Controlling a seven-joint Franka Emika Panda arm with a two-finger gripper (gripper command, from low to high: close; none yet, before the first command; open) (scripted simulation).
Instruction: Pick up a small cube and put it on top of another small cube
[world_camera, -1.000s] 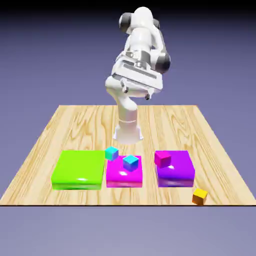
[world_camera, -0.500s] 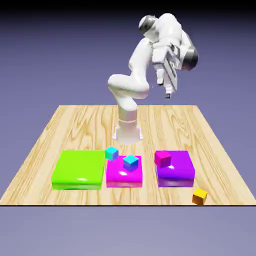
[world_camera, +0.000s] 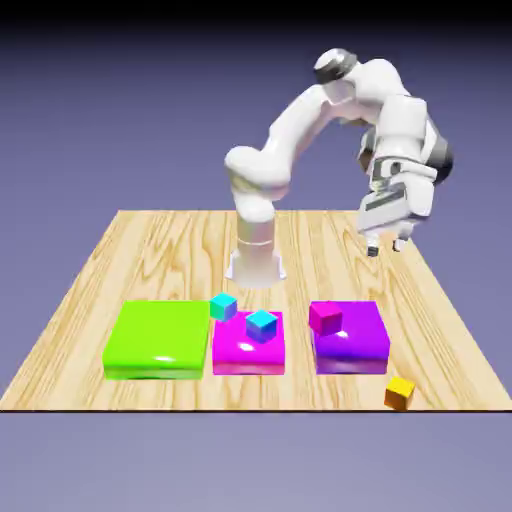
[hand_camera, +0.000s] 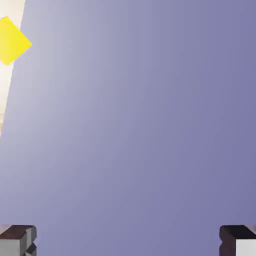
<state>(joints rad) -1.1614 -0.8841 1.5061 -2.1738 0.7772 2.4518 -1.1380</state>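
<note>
Orange and tiny, the cube (world_camera: 399, 393) is sitting right by the table's (world_camera: 140, 250) near edge, not far from the corner at the exterior view's right. Over the last second, the arm (world_camera: 300, 125) has been swinging from the middle to that same side, and now the gripper (world_camera: 386, 247) is hanging lower, up above the table on the orange cube's side. Its two fingers are standing wide apart, and they are holding nothing. All the cubes are staying where they were. In the hand view, the orange cube is peeking in at the top left corner, looking yellow, and the backdrop is filling most of the rest, so the gripper is not lining up with it yet. The job is only starting: the arm seems to be going to get the orange cube. Two blue cubes, one (world_camera: 223, 307) by the pink block (world_camera: 249, 360) and one (world_camera: 261, 325) on it, and a pink cube (world_camera: 326, 319) on the purple block (world_camera: 350, 352) are waiting, and I am not telling which one is going underneath. A bump could be pushing the orange cube off the edge, so going down gently is mattering.
</note>
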